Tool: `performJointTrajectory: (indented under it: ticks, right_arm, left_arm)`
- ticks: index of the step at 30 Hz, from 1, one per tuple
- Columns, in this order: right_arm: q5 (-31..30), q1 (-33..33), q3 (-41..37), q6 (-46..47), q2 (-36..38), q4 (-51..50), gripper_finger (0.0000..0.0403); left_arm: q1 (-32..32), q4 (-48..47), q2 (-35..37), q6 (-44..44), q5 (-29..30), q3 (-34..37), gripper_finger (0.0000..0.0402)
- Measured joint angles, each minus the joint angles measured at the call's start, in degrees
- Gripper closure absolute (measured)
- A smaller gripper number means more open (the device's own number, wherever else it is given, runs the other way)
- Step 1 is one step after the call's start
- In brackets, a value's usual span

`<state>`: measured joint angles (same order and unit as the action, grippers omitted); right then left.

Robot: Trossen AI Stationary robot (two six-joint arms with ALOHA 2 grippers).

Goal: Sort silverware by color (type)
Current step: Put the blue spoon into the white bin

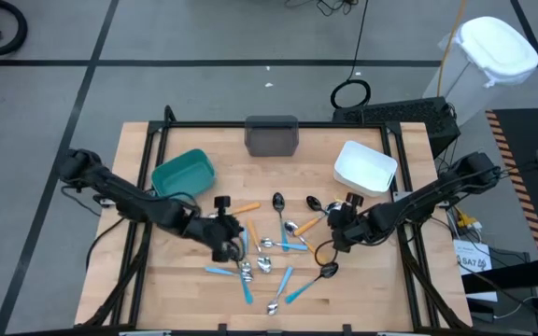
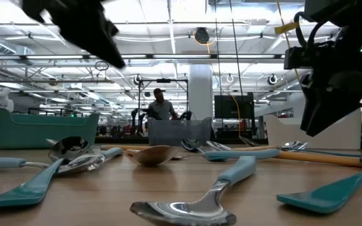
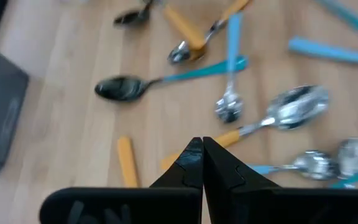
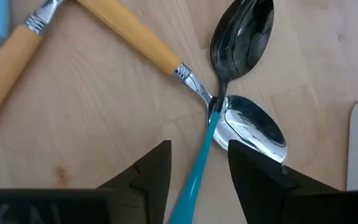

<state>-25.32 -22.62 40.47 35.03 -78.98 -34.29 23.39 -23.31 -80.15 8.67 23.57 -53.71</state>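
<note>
Several small spoons with blue, teal or orange handles lie scattered flat on the wooden table [image 1: 278, 245]. My right gripper [image 4: 197, 165] is open and low over the table, right of the pile [image 1: 337, 230]. Its fingers stand on either side of the teal handle [image 4: 194, 177] of a black-headed spoon [image 4: 242, 30] without touching it. This spoon's neck crosses an orange-handled silver spoon [image 4: 253, 129]. My left gripper [image 3: 202, 146] is shut and empty, raised over the pile's left part [image 1: 224, 238], above an orange-handled spoon [image 3: 294, 109].
A teal bin [image 1: 183, 174] stands at far left, a grey bin [image 1: 272, 136] at the far middle and a white bin [image 1: 364, 168] at far right, near my right arm. Bare wood lies along the near edge and both side edges. A person stands in the room beyond [image 2: 159, 107].
</note>
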Motion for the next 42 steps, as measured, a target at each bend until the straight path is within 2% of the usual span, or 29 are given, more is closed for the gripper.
performJointTrajectory:
  ticks: [4,10,16,19,23,35,42]
  right_arm:
    - [2.41,-0.32,0.00,0.63,-0.95,0.18,0.0248]
    - [-0.20,-2.49,-0.02,1.65,-1.01,-0.25,0.0248]
    - [-0.27,-4.67,-0.19,2.17,-1.00,-0.14,0.0248]
    - [-2.98,-4.60,-2.75,0.78,-0.99,4.27,0.0248]
    - [-2.87,-2.57,-7.20,-1.42,-0.99,10.10,0.0247]
    - [-1.32,1.68,-8.22,0.42,-0.92,11.71,0.0249]
    - [2.64,3.57,-8.20,2.08,-0.88,11.93,0.0284]
  left_arm:
    - [4.66,-0.47,4.25,-0.99,8.38,-0.01,0.0401]
    - [8.05,-5.32,4.48,4.03,18.27,-0.07,0.0401]
    - [5.98,-1.98,3.24,11.45,18.19,-0.07,0.0401]
    - [4.96,-0.26,3.26,9.66,18.09,-0.07,0.0401]
    - [4.21,-0.27,3.26,8.41,18.07,-0.07,0.0401]
    - [3.88,-0.44,3.26,7.04,18.02,-0.07,0.0401]
    - [3.16,-0.39,3.26,8.38,17.99,-0.07,0.0401]
